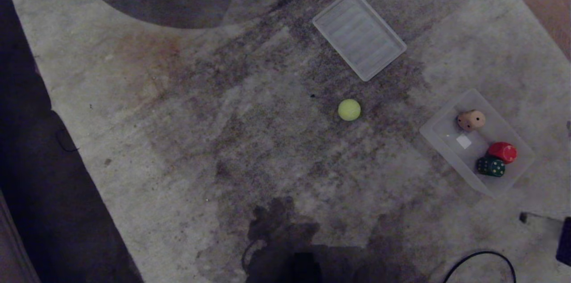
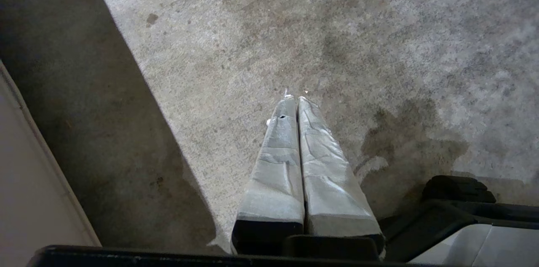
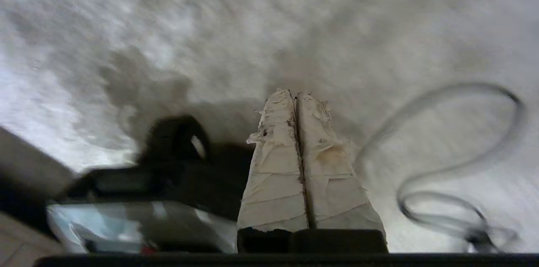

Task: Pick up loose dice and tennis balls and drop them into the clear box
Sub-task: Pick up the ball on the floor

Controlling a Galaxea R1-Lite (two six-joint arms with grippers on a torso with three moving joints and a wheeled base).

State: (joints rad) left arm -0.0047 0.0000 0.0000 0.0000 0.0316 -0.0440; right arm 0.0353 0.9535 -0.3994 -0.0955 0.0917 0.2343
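Note:
One yellow-green tennis ball (image 1: 349, 110) lies loose on the grey carpet near the middle of the head view. To its right stands the clear box (image 1: 437, 135), holding a beige die (image 1: 471, 119), a red die (image 1: 503, 151) and a dark green die (image 1: 490, 166). Only part of the right arm shows in the head view. My left gripper (image 2: 295, 97) hangs shut and empty over bare carpet. My right gripper (image 3: 295, 92) is also shut with nothing between its taped fingers, above carpet beside a black cable loop (image 3: 463, 161).
A flat ribbed clear lid (image 1: 359, 34) lies on the carpet beyond the ball. A black cable (image 1: 479, 258) curls at the near right. Dark floor runs along the left edge of the carpet (image 1: 178, 118). The robot's dark base (image 3: 177, 174) sits beside the right gripper.

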